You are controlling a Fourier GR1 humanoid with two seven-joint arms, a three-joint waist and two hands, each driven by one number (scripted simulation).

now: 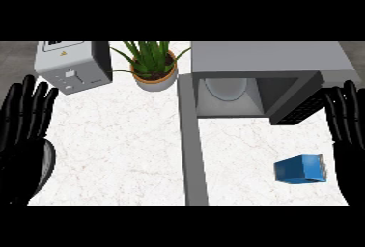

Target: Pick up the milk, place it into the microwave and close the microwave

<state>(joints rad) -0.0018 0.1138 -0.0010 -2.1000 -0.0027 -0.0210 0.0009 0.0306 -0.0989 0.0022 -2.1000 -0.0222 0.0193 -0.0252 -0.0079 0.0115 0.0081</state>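
Observation:
The milk [301,169] is a small blue carton lying on the white marble counter at the lower right. Behind it stands the grey microwave [271,58], its cavity [228,94] showing a round glass plate inside. Its door [191,149] is swung wide open and runs down the middle of the view. My right hand [348,130] rests open at the right edge, fingers up, just right of the carton and apart from it. At the left edge my left hand [25,130] also rests open, fingers up, far from the carton.
A silver toaster [73,65] stands at the back left. A potted green plant [153,65] sits between the toaster and the microwave. White marble counter [114,144] stretches left of the open door.

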